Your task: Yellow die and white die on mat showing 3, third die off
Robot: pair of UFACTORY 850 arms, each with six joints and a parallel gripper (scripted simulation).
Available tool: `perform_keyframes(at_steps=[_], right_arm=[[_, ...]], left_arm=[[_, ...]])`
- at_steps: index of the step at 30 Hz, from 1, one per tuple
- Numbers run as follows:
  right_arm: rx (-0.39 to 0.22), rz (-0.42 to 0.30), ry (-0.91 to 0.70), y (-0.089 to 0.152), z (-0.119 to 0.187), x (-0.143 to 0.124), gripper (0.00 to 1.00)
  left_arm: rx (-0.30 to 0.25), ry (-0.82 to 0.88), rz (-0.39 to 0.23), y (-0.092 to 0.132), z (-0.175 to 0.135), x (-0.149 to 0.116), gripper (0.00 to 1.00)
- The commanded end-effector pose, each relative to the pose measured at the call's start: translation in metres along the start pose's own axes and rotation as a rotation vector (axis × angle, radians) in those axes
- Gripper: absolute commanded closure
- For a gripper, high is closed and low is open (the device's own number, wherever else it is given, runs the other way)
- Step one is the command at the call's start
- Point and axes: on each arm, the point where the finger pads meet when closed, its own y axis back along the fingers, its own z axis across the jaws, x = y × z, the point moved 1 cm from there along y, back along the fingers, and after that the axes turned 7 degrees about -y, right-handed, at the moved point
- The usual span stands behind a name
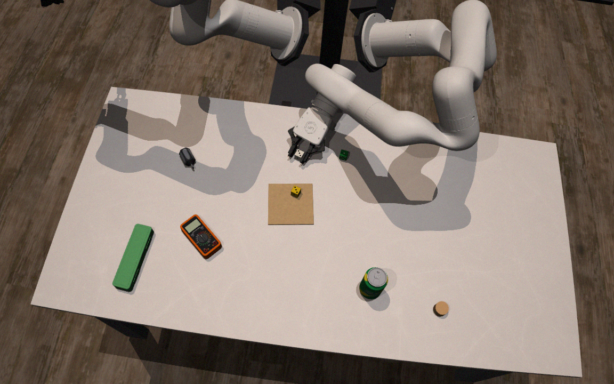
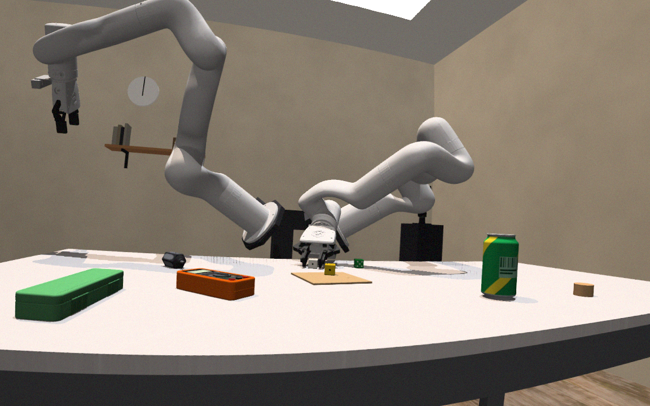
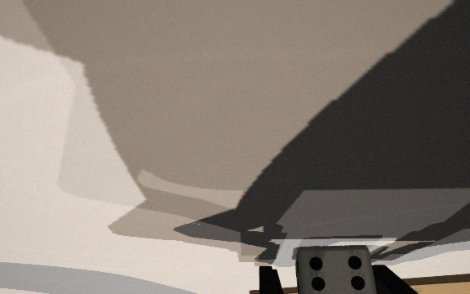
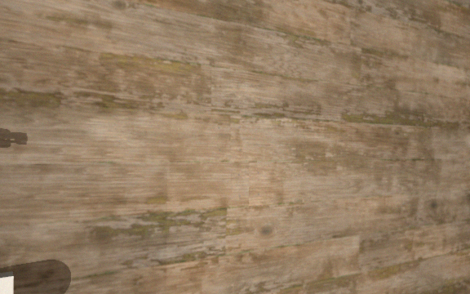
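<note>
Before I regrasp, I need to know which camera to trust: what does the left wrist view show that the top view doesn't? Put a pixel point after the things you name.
Only left wrist: the four-pip side of the white die (image 1: 299, 153) (image 3: 336, 267).
Only top: the yellow die (image 1: 295, 191), the green die (image 1: 343, 154) and the white die's three-pip top.
Both: the white die, and part of the mat (image 1: 290, 210) (image 3: 443, 286).

Green can (image 1: 372, 285) (image 2: 499, 267), orange multimeter (image 1: 201, 236) (image 2: 214, 284).
</note>
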Motion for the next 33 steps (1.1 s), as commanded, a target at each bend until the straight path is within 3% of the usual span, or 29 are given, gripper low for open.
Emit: perform_keyframes(at_steps=[1,14,33], right_arm=[[0.000,0.002,0.000,0.001,0.000,0.000,0.00],[0.000,0.002,0.000,0.001,0.000,0.000,0.00],[0.000,0.002,0.000,0.001,0.000,0.000,0.00]], left_arm=[[0.000,0.000,-0.001,0.003,0.000,-0.001,0.57],[0.000,0.000,-0.001,0.044,0.000,-0.001,0.57],[0.000,0.000,-0.001,0.057,0.002,-0.014,0.57]])
